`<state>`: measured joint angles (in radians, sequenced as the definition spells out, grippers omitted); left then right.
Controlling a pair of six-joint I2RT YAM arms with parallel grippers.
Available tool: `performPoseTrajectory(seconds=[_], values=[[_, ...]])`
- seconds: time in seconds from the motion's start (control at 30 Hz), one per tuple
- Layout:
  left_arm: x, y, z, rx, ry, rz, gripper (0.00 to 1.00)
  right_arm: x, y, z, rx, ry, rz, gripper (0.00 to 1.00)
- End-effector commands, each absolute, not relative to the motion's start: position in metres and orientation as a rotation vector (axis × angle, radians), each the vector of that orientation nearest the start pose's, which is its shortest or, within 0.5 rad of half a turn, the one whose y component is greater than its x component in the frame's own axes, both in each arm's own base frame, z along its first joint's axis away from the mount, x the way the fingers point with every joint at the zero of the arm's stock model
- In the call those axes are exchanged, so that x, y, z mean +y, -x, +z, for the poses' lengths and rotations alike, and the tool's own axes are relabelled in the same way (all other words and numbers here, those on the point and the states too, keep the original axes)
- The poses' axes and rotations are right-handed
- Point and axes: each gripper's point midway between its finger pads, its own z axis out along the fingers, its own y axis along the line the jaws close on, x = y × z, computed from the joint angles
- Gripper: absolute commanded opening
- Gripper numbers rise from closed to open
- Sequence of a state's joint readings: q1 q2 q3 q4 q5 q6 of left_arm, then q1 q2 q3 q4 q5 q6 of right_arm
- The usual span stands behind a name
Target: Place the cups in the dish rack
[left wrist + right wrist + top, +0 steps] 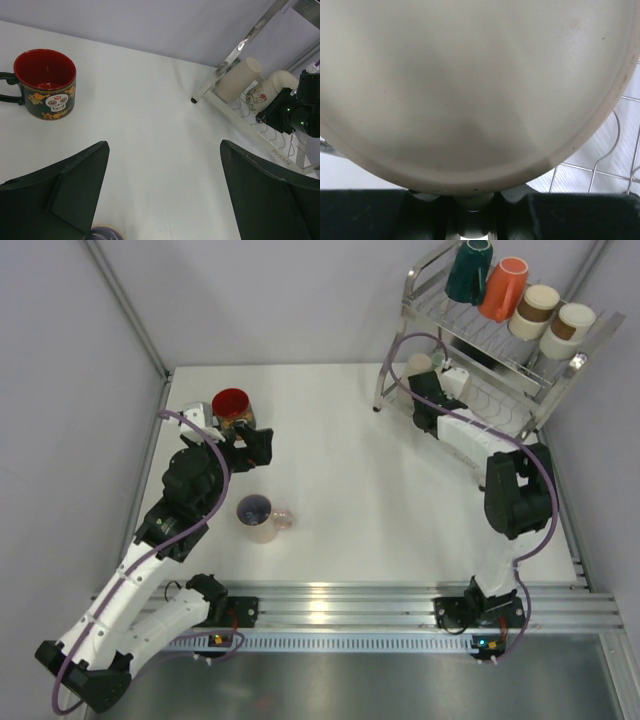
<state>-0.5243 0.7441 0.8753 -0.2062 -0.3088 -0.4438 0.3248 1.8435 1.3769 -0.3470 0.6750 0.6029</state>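
Gripping a pale cup point(470, 85) in the right pincer point(474, 205), narrowly closed, seemingly on the handle, cup body pressed close against the wrist camera; just beyond and under it, wires of the rack point(235, 55), so probably about to set the cup on the bottom shelf, laid over for draining. Just beside the held cup, on the side away from the arm, a beige cup point(419, 364) standing on that same shelf; above and farther off, on the top shelf, a teal cup point(469, 270), an orange cup point(503, 287) and two white-and-brown cups point(535, 310), tipped in a row against the rail, presumably for steadiness.

Spreading the left pincer point(163, 147) wide, empty, high over the table point(165, 90); nearest, just under and behind the fingers, a pink cup point(262, 518), upright; ahead and to the left, a red mug point(46, 82), upright, handle turned away; likely poised for choosing between these two. Underneath, smooth white tabletop, faintly glossy, probably slippery for a nudged cup; beyond, plain grey walls point(280, 300) closing the cell.
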Motion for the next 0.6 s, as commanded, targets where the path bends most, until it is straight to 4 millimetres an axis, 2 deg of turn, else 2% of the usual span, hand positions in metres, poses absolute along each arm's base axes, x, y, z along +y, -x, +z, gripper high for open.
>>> performPoseTrajectory(seconds=[0.0,0.27,0.57], values=[[-0.115,-0.278,0.334,1.634,0.185,-0.476,0.98,0.047,-0.515,0.189,1.885,-0.693,-0.207,0.0],[-0.11,-0.276,0.34,1.618,0.187,-0.457,0.98,0.042,-0.53,0.183,1.914,-0.598,-0.147,0.0],[-0.111,-0.275,0.345,1.616,0.178,-0.466,0.98,0.038,-0.542,0.18,1.934,-0.459,-0.217,0.0]])
